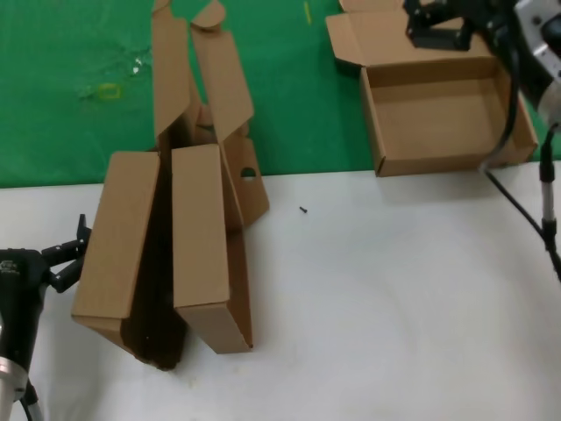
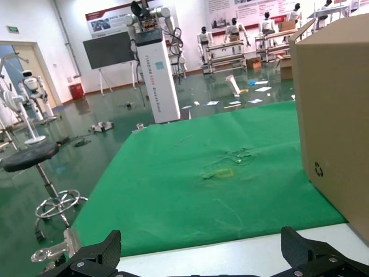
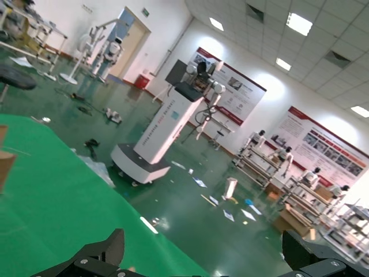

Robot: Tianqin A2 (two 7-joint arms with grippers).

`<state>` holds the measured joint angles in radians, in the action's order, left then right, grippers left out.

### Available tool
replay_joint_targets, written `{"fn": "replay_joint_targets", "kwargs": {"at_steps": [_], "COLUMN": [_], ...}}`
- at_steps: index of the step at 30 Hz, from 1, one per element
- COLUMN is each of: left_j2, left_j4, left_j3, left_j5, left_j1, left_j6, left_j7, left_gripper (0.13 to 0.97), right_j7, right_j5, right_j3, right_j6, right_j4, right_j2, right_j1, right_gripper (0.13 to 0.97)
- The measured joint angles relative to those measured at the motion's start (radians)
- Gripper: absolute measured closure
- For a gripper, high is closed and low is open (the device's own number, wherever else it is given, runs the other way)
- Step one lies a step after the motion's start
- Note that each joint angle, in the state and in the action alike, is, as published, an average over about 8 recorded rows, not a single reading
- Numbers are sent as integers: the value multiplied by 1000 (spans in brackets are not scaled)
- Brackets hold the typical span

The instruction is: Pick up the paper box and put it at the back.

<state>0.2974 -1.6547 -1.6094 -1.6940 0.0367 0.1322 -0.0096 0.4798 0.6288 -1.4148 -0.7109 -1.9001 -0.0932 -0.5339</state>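
Observation:
The paper box [image 1: 443,118] lies open on the green cloth of the back [image 1: 79,88], at the far right, with its lid folded away from me and its front wall near the cloth's edge. My right gripper [image 1: 434,31] hangs open over the lid's hinge side, holding nothing. In the right wrist view the right gripper [image 3: 204,257] frames only cloth [image 3: 52,196] and hall floor. My left gripper [image 1: 77,254] waits open at the near left, beside the standing boxes. Between the fingers of the left gripper [image 2: 202,259] in the left wrist view there is nothing.
Two other brown cardboard boxes [image 1: 131,246] [image 1: 210,237] stand on edge at the left with flaps raised, straddling the cloth's edge and the white tabletop [image 1: 394,298]. One of them fills the side of the left wrist view [image 2: 337,115]. A small dark speck [image 1: 303,210] lies on the table.

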Motion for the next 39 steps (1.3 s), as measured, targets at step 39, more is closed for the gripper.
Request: {"fn": "replay_joint_targets", "kwargs": {"at_steps": [39], "left_j2": [1], "left_j4": [31], "left_j3": [5], "left_j5": [-59], "left_j1": [-21], "left_j6": [-74], "left_j7": [5], "left_gripper": [132], "right_j7": [-268], "right_j5": [655], "right_j3": [-104], "right_j6": [398], "right_j4": [168], "right_j2": [-116], "right_j1": [299], "right_gripper": [129]}}
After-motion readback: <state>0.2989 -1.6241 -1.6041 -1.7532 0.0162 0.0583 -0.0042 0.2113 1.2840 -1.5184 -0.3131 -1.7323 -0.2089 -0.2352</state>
